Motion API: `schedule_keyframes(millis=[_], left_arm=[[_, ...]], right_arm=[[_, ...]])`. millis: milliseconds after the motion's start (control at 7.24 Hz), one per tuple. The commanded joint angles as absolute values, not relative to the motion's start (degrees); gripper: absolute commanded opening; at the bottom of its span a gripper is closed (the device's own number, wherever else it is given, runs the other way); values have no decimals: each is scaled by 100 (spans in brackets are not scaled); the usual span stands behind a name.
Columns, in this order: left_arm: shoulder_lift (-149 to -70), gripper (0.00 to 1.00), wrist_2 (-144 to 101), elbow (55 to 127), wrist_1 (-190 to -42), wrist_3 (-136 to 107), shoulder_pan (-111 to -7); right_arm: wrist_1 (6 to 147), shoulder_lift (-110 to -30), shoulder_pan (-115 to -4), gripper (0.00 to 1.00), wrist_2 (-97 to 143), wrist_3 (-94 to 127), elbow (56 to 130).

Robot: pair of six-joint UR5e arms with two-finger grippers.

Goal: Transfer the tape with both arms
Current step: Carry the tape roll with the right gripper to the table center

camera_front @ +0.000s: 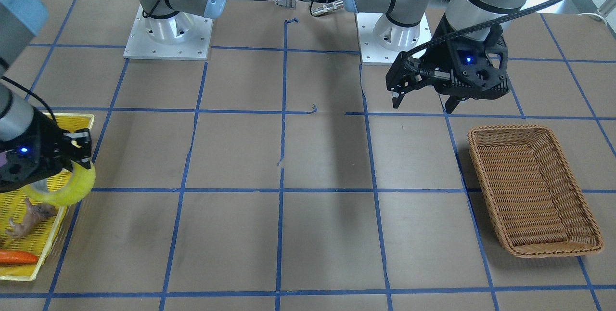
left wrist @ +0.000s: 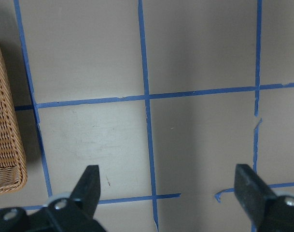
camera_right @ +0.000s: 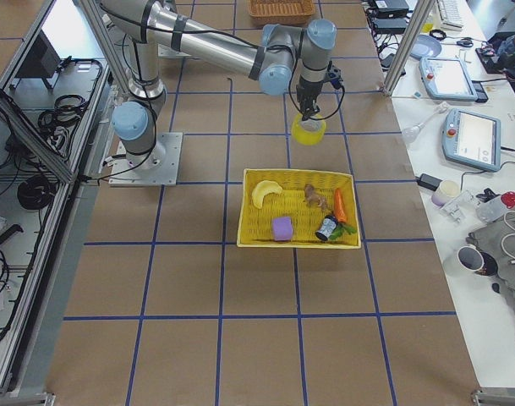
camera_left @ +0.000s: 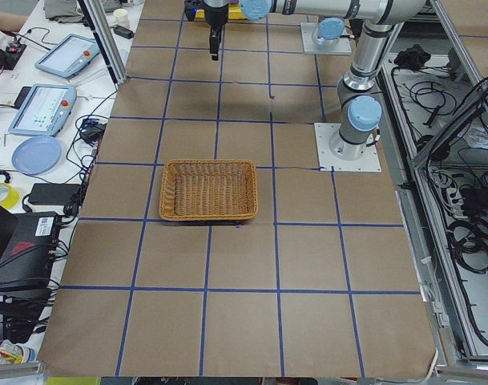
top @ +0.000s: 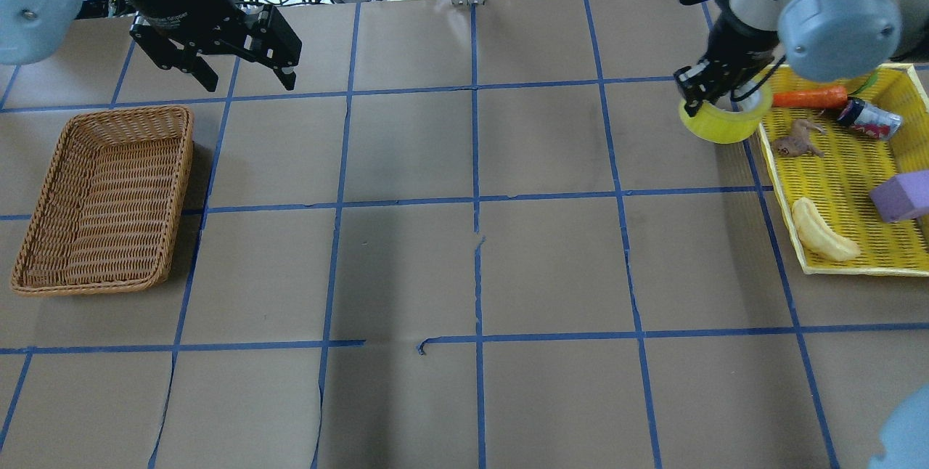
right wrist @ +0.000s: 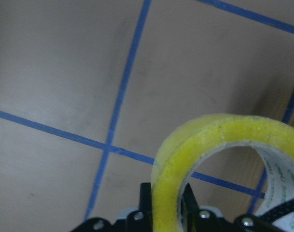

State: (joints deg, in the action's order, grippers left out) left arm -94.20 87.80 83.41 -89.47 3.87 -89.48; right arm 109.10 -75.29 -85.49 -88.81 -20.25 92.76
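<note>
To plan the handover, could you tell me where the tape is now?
Overhead view, right side: the tape hangs in the right claw, beside the yellow tray's left edge.

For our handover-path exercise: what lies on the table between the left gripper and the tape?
The overhead view shows only bare table with blue grid lines between the left gripper and the tape.

The tape [right wrist: 209, 133] partly outside the right wrist view; yellow tray [camera_front: 77, 118] and carrot [camera_front: 17, 256] partly outside the front-facing view.
</note>
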Motion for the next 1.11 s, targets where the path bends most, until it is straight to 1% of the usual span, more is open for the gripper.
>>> schedule_keyframes(millis=[0, 415, 691, 967], left_arm=[[-9413, 100, 8780, 8341, -8947, 387, -8939], [-9396, 100, 8780, 8341, -8947, 387, -8930], [-9396, 100, 8780, 8341, -8947, 387, -8903], [-9396, 100, 8780, 8341, -8947, 387, -8903]], right_arm=[[11581, -7401, -9839, 0, -9043, 411, 9429], [11863, -7243, -11315, 0, -9088, 3173, 10096], [12179, -7137, -12081, 0, -8817, 4572, 10326], [12872, -7049, -12296, 0, -8894, 4834, 10825]])
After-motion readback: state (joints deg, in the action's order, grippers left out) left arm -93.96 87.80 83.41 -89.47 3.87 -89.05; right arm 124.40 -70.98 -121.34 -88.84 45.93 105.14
